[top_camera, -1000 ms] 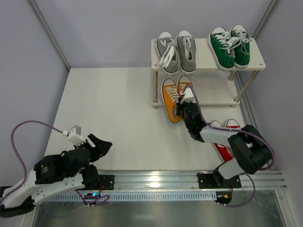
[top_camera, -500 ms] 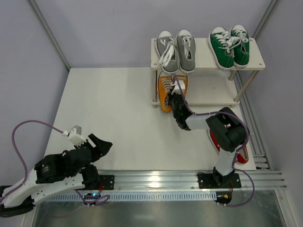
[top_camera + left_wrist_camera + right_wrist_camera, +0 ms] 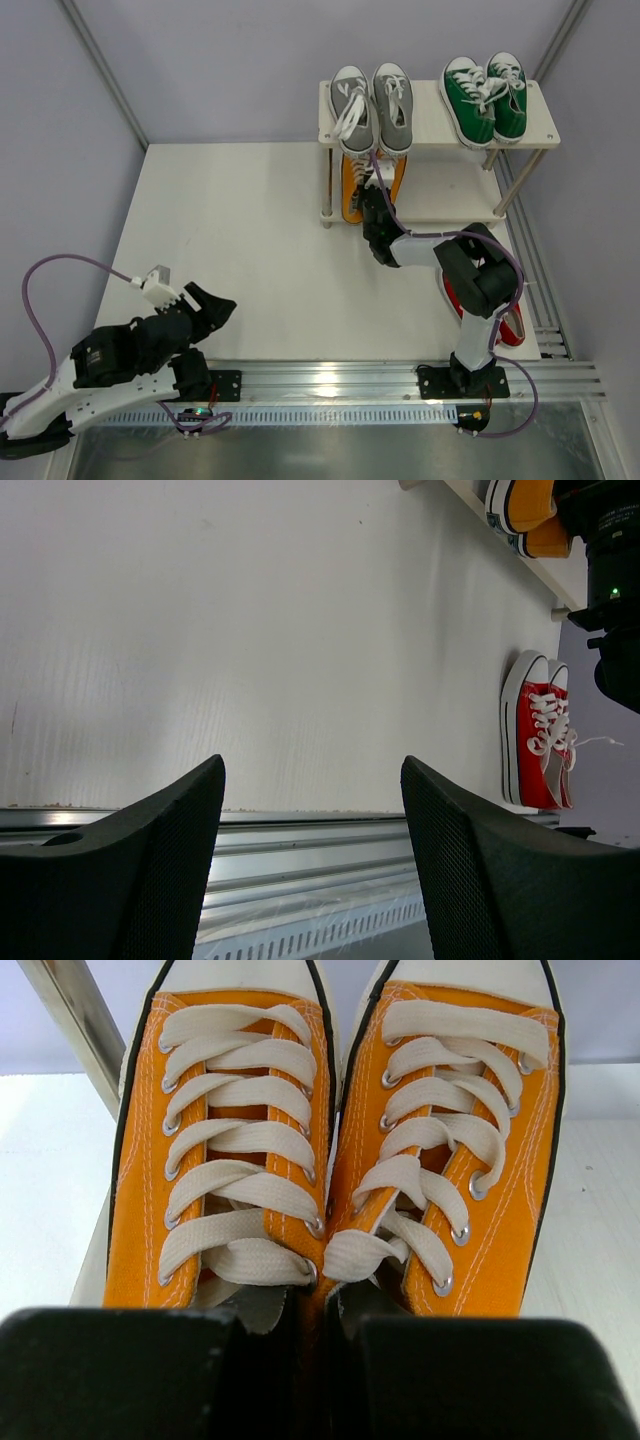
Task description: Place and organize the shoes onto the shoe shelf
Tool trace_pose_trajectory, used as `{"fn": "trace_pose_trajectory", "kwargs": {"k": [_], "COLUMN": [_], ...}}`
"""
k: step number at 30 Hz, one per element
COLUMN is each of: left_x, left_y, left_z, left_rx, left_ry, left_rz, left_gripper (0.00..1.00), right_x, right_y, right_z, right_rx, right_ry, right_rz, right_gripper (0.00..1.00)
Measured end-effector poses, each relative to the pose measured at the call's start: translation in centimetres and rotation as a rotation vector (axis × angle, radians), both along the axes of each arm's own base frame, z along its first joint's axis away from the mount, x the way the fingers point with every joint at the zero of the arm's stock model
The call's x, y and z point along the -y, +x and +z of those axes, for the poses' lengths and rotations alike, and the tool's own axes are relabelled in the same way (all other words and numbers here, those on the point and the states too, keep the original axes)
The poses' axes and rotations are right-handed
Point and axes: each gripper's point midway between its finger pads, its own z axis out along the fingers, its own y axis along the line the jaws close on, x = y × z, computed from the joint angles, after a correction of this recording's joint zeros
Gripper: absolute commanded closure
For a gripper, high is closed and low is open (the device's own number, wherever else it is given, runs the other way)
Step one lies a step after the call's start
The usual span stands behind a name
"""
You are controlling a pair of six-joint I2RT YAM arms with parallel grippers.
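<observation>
Your right claw (image 3: 320,1360) is pinched on the inner heel edges of the orange pair (image 3: 230,1160). The two shoes lie side by side straight ahead of it, cream-laced and toes pointing away, on the lower board of the shoe shelf (image 3: 428,118). The shelf is pale boards on slim light posts. Above the claw, its top board carries a gray pair (image 3: 373,108) and, further right, a green pair (image 3: 486,97). Behind the claw, a red pair (image 3: 540,730) lies on the table (image 3: 240,230) beside that arm. Your left claw (image 3: 310,860) is spread wide, gripping nothing, well apart from the shelf.
</observation>
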Motion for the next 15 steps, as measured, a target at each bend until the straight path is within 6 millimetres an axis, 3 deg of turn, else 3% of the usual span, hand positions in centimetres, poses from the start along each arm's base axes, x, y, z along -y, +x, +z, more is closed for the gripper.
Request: {"fn": "trace_pose_trajectory", "kwargs": {"k": [10,11,15], "left_x": [0.1,0.1,0.3], "left_y": [0.0,0.0,0.1], "left_z": [0.0,0.1,0.2], "left_rx": [0.0,0.001,0.002], "left_ry": [-0.001,-0.004,-0.014], "left_rz": [0.0,0.0,-0.004], "left_gripper": [0.3,0.3,0.28], "right_x": [0.5,0.5,0.3], "right_y": [-1.1,-1.2,-1.7], "right_z": [-2.0,-2.0,-1.4], "right_rx": [-0.039,-0.04,-0.019], "right_ry": [0.007,0.009,0.047], "right_rz": [0.0,0.001,0.029], "right_gripper": [0.95,0.81,0.5]}}
